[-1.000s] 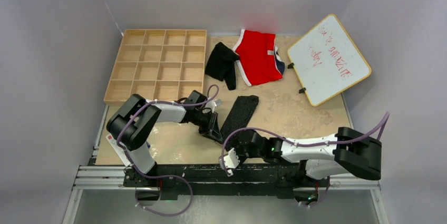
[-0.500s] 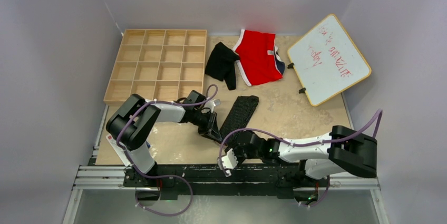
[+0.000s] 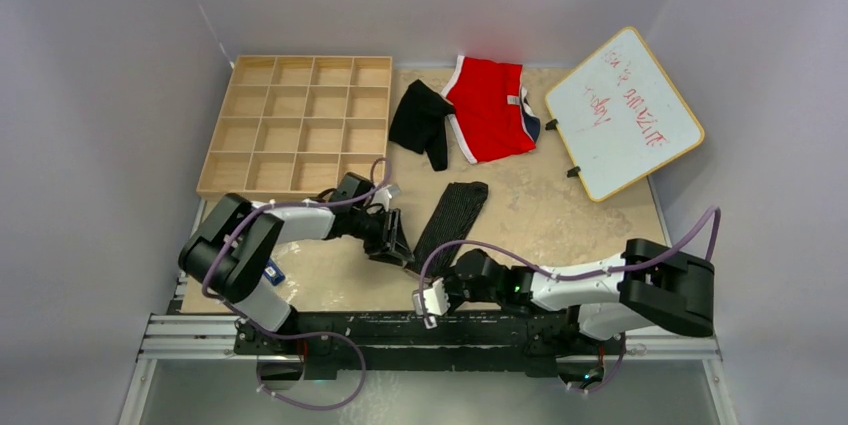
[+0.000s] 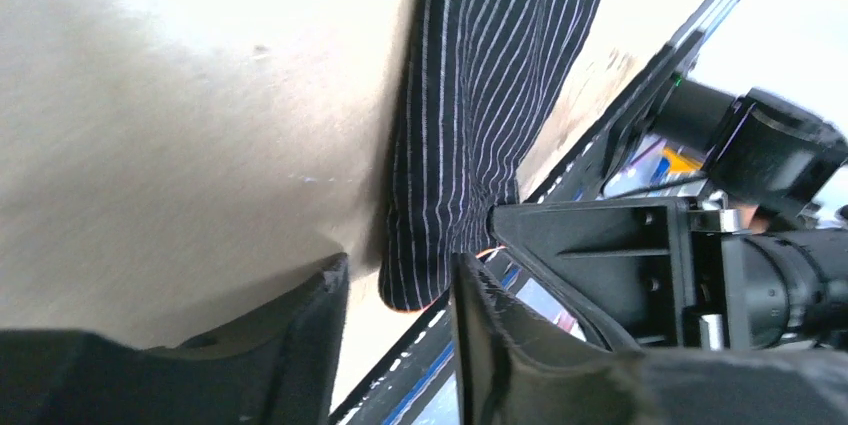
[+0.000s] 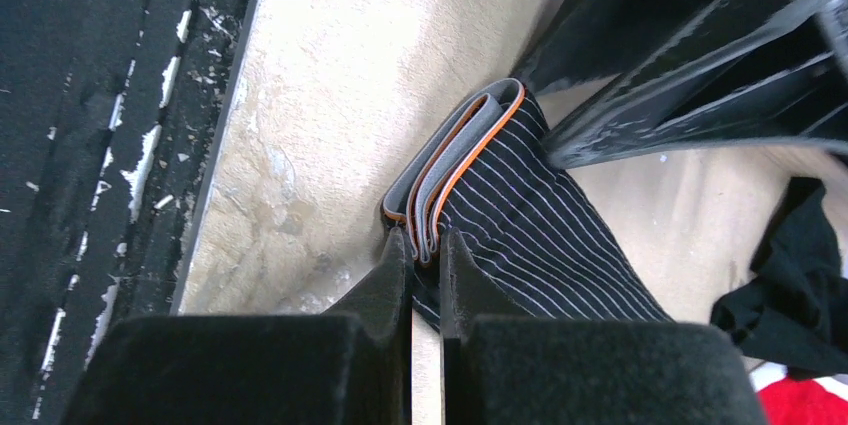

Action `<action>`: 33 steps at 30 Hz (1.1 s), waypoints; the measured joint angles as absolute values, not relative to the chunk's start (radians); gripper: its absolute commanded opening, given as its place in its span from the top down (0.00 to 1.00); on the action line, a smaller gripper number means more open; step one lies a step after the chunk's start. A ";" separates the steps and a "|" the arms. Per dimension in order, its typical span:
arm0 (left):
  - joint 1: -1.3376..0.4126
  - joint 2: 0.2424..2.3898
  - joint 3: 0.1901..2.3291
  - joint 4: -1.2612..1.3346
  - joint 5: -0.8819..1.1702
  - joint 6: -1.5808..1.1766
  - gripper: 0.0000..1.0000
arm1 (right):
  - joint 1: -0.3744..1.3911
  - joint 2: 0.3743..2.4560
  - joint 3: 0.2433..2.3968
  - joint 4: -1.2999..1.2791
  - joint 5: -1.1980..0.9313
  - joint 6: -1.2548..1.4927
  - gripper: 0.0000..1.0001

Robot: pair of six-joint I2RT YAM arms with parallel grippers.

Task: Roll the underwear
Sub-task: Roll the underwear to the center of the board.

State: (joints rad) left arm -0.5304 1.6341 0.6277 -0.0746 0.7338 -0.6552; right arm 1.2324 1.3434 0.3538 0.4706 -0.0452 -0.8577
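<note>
The finely ribbed black underwear lies as a long folded strip in the middle of the table. Its near end shows a grey and orange waistband fold. My right gripper is shut on that fold, low at the strip's near end. My left gripper stands open just to the left of the strip, and the cloth's end shows beyond the gap, untouched by the fingers. The second black underwear lies crumpled at the back, against the red briefs.
A wooden grid tray fills the back left. Red briefs with white trim lie at the back centre. A whiteboard leans at the back right. The black rail runs along the table's near edge, close to both grippers.
My right gripper has closed on the strip's near end. My left gripper has opened, let go of the cloth and drawn slightly to the left.
</note>
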 measured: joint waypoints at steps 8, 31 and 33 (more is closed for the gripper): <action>-0.477 1.489 0.582 -0.091 0.614 -0.714 0.40 | 1.231 1.335 0.309 0.581 -0.114 -0.706 1.00; -0.467 1.393 0.505 -0.015 0.613 -0.802 0.39 | 1.055 1.349 0.057 1.113 -0.123 0.211 1.00; -0.467 1.393 0.503 0.008 0.620 -0.814 0.38 | 1.045 1.351 0.054 1.127 -0.113 0.274 1.00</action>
